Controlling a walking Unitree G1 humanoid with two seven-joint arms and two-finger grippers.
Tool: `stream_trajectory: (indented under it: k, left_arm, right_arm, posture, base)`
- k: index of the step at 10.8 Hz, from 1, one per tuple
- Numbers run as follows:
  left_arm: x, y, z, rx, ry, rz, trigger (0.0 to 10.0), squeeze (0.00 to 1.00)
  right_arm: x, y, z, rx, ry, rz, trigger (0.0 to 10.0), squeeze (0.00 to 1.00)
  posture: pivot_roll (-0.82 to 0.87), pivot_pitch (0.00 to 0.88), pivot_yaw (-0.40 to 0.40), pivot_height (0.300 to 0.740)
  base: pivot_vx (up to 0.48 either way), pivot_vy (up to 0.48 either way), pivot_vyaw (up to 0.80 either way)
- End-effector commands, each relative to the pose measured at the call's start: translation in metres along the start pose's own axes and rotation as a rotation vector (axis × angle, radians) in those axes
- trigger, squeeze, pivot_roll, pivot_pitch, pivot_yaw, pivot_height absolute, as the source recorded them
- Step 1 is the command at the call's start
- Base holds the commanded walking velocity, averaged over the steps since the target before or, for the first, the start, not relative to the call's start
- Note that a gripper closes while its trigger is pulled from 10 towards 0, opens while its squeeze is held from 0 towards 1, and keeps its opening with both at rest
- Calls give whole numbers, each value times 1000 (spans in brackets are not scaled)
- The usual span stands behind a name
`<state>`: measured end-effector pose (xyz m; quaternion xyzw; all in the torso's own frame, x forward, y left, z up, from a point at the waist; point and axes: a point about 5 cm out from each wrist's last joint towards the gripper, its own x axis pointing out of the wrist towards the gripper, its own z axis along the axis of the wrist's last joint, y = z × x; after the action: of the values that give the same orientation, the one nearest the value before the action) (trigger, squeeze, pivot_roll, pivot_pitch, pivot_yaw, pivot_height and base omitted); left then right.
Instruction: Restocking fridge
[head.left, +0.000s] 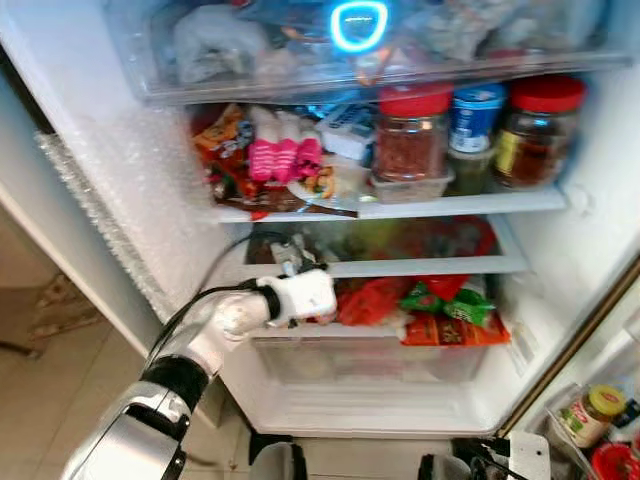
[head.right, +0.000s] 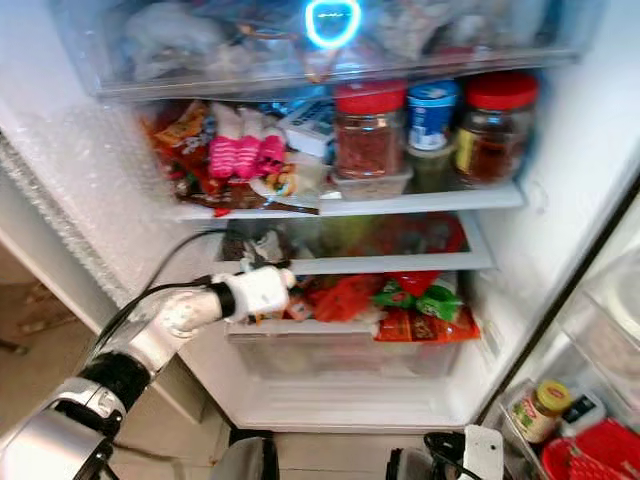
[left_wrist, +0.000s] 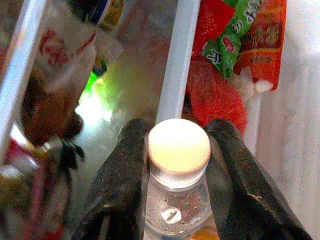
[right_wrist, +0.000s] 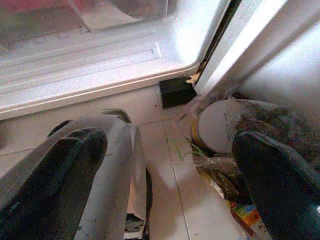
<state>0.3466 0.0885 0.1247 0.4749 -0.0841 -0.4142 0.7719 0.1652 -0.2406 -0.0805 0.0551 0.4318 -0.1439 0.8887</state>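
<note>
My left gripper (left_wrist: 179, 136) is shut on the neck of a clear bottle with a white cap (left_wrist: 179, 150); one black finger (left_wrist: 122, 170) presses on each side. In the head views my left arm reaches into the open fridge, its white wrist (head.left: 300, 295) at the left end of the lower shelf (head.left: 420, 267). The bottle itself is hidden behind the wrist there. Just past the cap lie red bags (head.left: 370, 300) and green packets (head.left: 450, 305). My right gripper (right_wrist: 170, 150) hangs open, low by the fridge's bottom edge (right_wrist: 100, 60) above the tiled floor.
The upper shelf holds red-lidded jars (head.left: 410, 135), a blue-lidded tub (head.left: 475, 115) and pink packets (head.left: 283, 155). A clear drawer (head.left: 370, 360) sits under the lower shelf. The door rack at lower right carries a yellow-lidded jar (head.left: 590, 412).
</note>
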Motion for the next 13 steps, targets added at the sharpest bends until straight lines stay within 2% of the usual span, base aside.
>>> stream_trajectory:
  k: [1, 2, 3, 4, 5, 7, 8, 9, 12, 13]
  left_arm:
    - [-2, 11, -1, 94, 13, 27, 10000, 0]
    - [-2, 12, -4, 187, 47, 36, 10000, 0]
    - [-3, 14, -7, 247, 76, 52, 10000, 0]
    - [-5, 19, -11, 250, 103, 108, 10000, 0]
    - [-7, 21, -17, 217, 128, 179, 10000, 0]
    - [-14, 16, -31, 210, 161, 295, 10000, 0]
    - [-15, 15, -31, 208, 138, 317, 10000, 0]
    - [-13, 9, -31, 188, 126, 285, 10000, 0]
    - [-17, -6, -47, 171, 213, 251, 10000, 0]
    - [-17, -7, -46, 136, 206, 247, 10000, 0]
  right_arm:
    - [-2, -1, -8, 6, 32, -8, 10000, 0]
    - [-2, -1, -9, 10, 31, -9, 10000, 0]
    - [-2, -1, -9, 14, 30, -11, 10000, 0]
    - [-2, -1, -10, 16, 30, -13, 10000, 0]
    - [-2, -1, -10, 15, 32, -14, 10000, 0]
    - [-2, -1, -11, 15, 33, -13, 10000, 0]
    - [-2, -1, -11, 16, 32, -14, 10000, 0]
    - [-2, -2, -11, 14, 31, -15, 10000, 0]
    - [-2, -1, -11, 19, 30, -16, 10000, 0]
    - [-2, -1, -11, 21, 29, -16, 10000, 0]
  posture:
    - [47, 26, 99, 614]
    - [39, 25, 103, 614]
    - [36, 24, 106, 614]
    - [32, 22, 107, 614]
    - [35, 19, 107, 614]
    - [24, 19, 106, 614]
    - [20, 26, 105, 614]
    - [21, 34, 107, 614]
    - [17, 49, 112, 614]
    - [11, 54, 113, 614]
  base:
    - [0, 0, 0]
    - [0, 0, 0]
    - [0, 0, 0]
    - [0, 0, 0]
    - [0, 0, 0]
    - [0, 0, 0]
    - [0, 0, 0]
    - [0, 0, 0]
    - [0, 0, 0]
    - [0, 0, 0]
